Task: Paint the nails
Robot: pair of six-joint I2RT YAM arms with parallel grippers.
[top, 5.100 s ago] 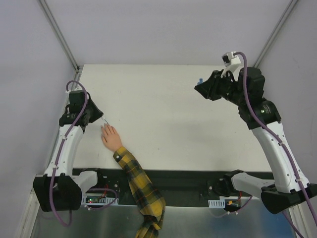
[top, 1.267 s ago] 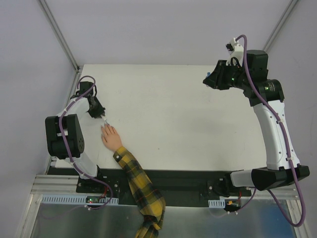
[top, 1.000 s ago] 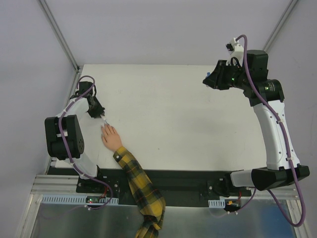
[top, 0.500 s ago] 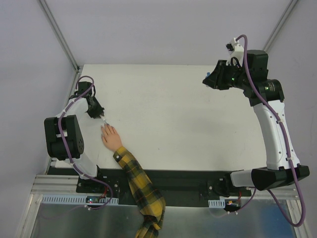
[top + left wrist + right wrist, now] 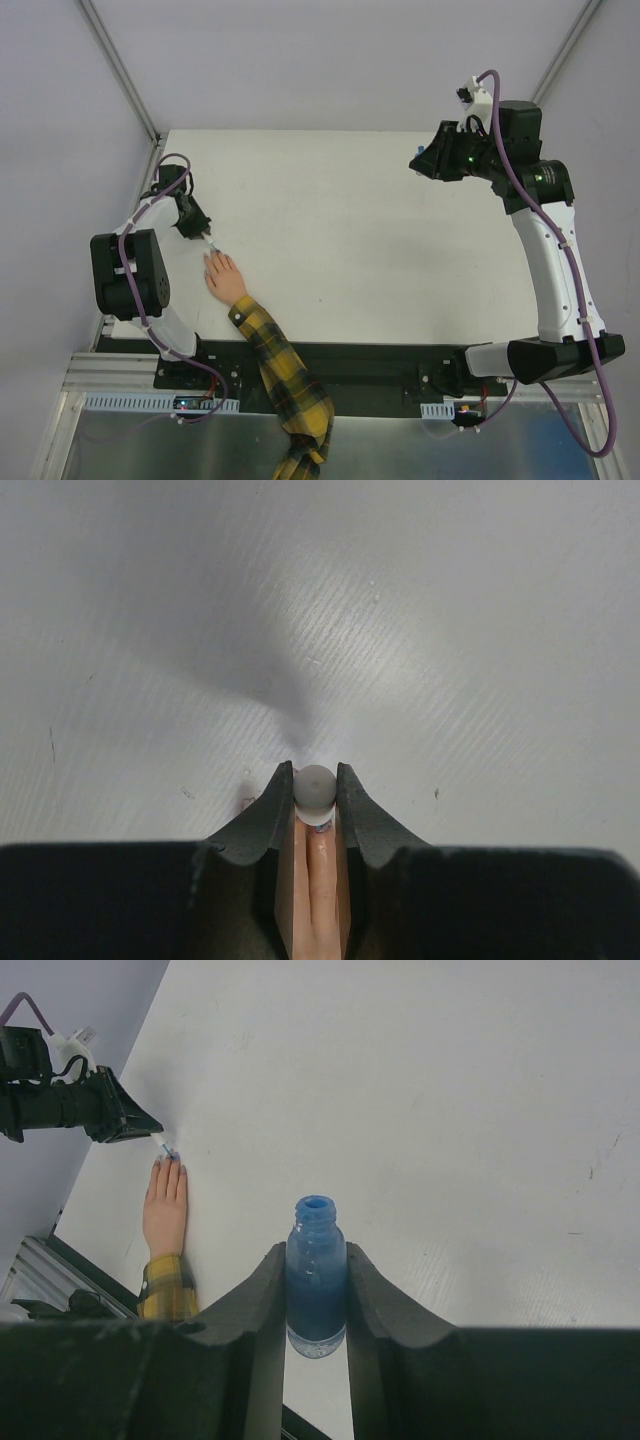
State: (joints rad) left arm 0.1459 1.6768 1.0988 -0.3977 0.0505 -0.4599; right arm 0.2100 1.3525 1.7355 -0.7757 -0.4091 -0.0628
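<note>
A small peach hand [image 5: 225, 277] with a yellow-and-black plaid sleeve [image 5: 275, 370] lies flat at the table's left. Its nails are too small to make out from above; a fingertip shows a blue tint in the right wrist view [image 5: 172, 1159]. My left gripper [image 5: 207, 240] is shut on the grey round cap of a nail brush [image 5: 315, 788], just above the fingertips; the fingers [image 5: 322, 880] show between its jaws. My right gripper [image 5: 418, 162] is shut on an open bottle of blue polish [image 5: 317, 1272], held high over the far right of the table.
The white table [image 5: 340, 240] ends in a black strip at its near edge. Grey walls with metal frame bars rise at the left and right. The sleeve hangs over the near edge.
Since five seconds ago both arms changed pose; the right gripper shifted sideways with the bottle. In the last second the left gripper barely shifted at the fingertips. The hand has not moved.
</note>
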